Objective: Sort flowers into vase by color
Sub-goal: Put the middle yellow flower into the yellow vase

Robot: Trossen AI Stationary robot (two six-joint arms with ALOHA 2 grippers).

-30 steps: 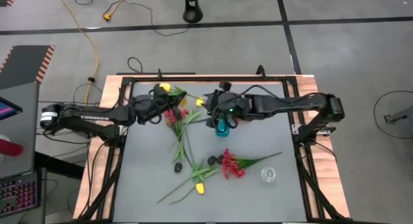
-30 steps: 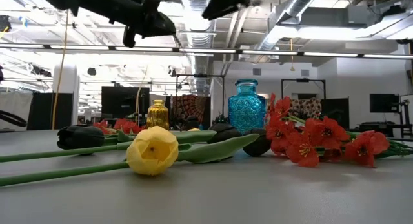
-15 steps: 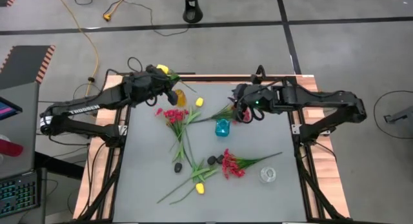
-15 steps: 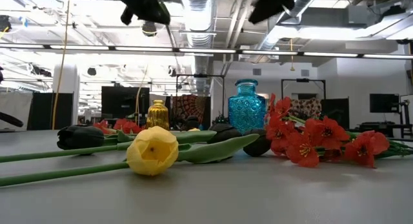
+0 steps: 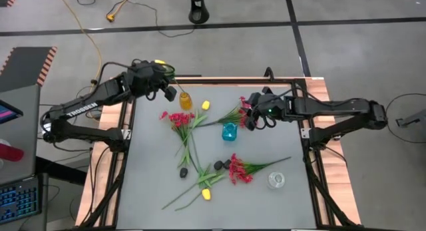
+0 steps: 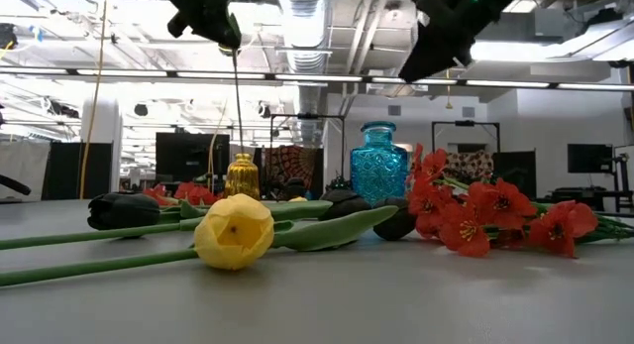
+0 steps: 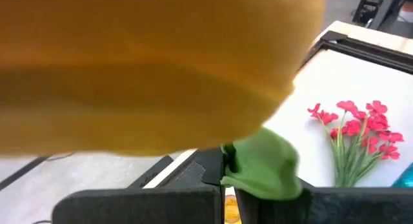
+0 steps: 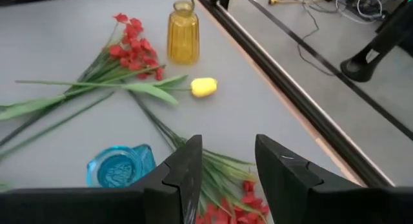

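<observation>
My left gripper [image 5: 162, 80] hangs high over the table's far left corner, shut on a yellow tulip whose head [image 5: 160, 61] stands above the fingers. The tulip's thin stem [image 6: 236, 111] drops to the mouth of the amber vase [image 6: 242, 175]. My right gripper [image 8: 226, 172] is open above a spray of red blossoms [image 5: 238, 114] lying at the far right, beside the blue vase [image 5: 229, 131]. It touches nothing. My left gripper pinches the yellow tulip between its two fingers just under the head, on the green stem and leaf [image 7: 259, 167]. The fingers slant down from the table's left side and lie across the stem. The head [image 7: 148, 62] stands above them. The stem hangs nearly upright, its lower end at the amber vase's mouth.
Flat on the table lie another yellow tulip [image 5: 205, 105], a red spray [image 5: 177, 118], a red spray [image 5: 241, 171], a near yellow tulip [image 5: 206, 193] and black tulips [image 5: 184, 172]. A clear glass vase [image 5: 277, 180] stands near the right. A black frame [image 5: 219, 79] borders the table.
My left gripper has risen and gone toward the table's far left corner with the yellow tulip. The tulip's stem has swung from slanting to nearly upright over the amber vase. My right gripper, still open, has drawn back from above the blue vase toward the table's right edge.
</observation>
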